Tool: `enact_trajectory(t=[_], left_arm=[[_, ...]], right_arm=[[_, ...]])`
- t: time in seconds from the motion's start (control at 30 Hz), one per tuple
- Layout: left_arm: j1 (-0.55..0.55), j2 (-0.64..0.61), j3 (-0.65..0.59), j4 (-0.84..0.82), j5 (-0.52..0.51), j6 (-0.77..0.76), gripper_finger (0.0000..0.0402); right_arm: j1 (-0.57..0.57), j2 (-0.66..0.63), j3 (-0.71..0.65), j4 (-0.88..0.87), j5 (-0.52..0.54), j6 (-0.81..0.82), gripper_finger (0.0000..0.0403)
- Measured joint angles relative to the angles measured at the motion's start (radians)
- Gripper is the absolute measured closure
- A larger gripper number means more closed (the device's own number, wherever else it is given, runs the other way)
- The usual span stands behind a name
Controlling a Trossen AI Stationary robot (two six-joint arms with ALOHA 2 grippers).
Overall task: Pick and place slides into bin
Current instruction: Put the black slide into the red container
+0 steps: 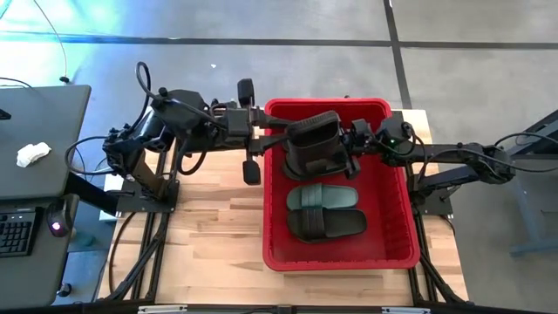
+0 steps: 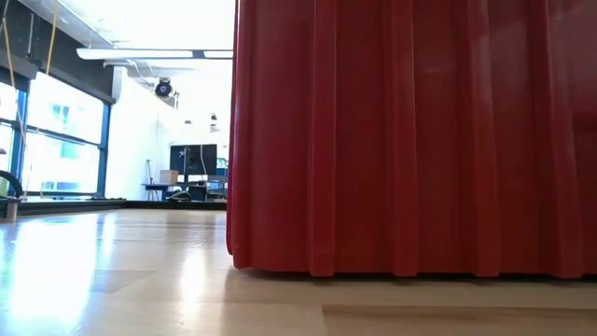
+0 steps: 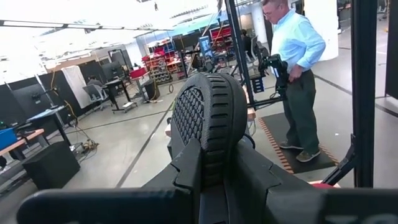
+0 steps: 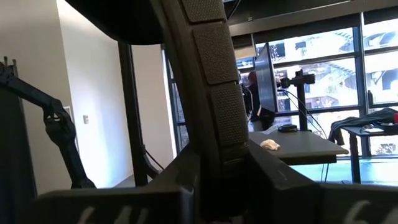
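The red bin (image 1: 336, 255) stands on the table's right half, and its wall (image 2: 410, 140) fills the right part of the low view. A dark green slide (image 1: 324, 198) and a black slide (image 1: 327, 224) lie flat on the bin's floor. My left gripper (image 1: 277, 139) and my right gripper (image 1: 350, 144) face each other above the bin's far part. Both are shut on one black slide (image 1: 314, 146). The same black slide shows in the left wrist view (image 3: 208, 99) and in the right wrist view (image 4: 214, 74). My left gripper pinches this black slide between its two fingers across the sole's thickness, a little below one rounded end (image 3: 208, 140). The fingers come level from the table's left. The slide stands on edge with its rounded end up, clear of the bin's floor. My right gripper pinches the same black slide between its two fingers across the sole's patterned edge (image 4: 225, 140). The fingers come level from the table's right. The slide stands up past the fingers and out of the wrist view, clear of the bin's floor.
Bare wooden table (image 1: 209, 244) lies left of and in front of the bin. A grey desk (image 1: 35, 131) with a white rag (image 1: 33, 153) and a keyboard (image 1: 17, 231) stands off the table's left. A person (image 3: 298, 74) stands in the room beyond.
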Motion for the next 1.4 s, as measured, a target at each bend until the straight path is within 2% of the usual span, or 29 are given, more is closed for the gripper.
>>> enact_trajectory(t=[0.2, 0.33, 0.47, 0.6, 0.8, 0.93, 1.17, 1.27, 1.4], left_arm=[[-0.002, 0.0, 0.0, -0.018, 0.0, 0.008, 0.0306], [-0.002, 0.002, 0.0, -0.034, 0.001, 0.009, 0.0257], [-0.002, 0.003, 0.0, -0.073, -0.003, 0.082, 0.0203], [-0.002, -0.016, 0.0, -0.137, -0.041, 0.117, 0.0159], [-0.002, -0.064, 0.0, -0.183, -0.064, 0.135, 0.0118], [-0.002, -0.093, 0.0, -0.269, -0.118, 0.129, 0.0104], [-0.002, -0.127, 0.0, -0.377, -0.134, 0.054, 0.0098], [-0.002, -0.125, 0.0, -0.421, -0.133, 0.051, 0.0102], [-0.002, -0.125, 0.0, -0.481, -0.133, 0.049, 0.0109]], right_arm=[[0.0, 0.0, 0.0, -0.006, 0.009, -0.01, 0.0355], [0.0, 0.0, 0.0, -0.008, 0.013, -0.017, 0.0356], [0.0, 0.0, 0.0, -0.014, 0.02, -0.017, 0.0357], [0.0, -0.012, 0.0, -0.062, 0.037, -0.02, 0.0357], [-0.002, -0.026, 0.0, -0.126, 0.052, -0.024, 0.0357], [-0.019, -0.059, 0.0, -0.179, 0.053, -0.024, 0.0358], [-0.085, -0.164, 0.0, -0.418, 0.059, 0.005, 0.0358], [-0.112, -0.212, 0.006, -0.6, 0.051, 0.007, 0.0358], [-0.147, -0.241, 0.11, -0.951, 0.021, -0.027, 0.0358]])
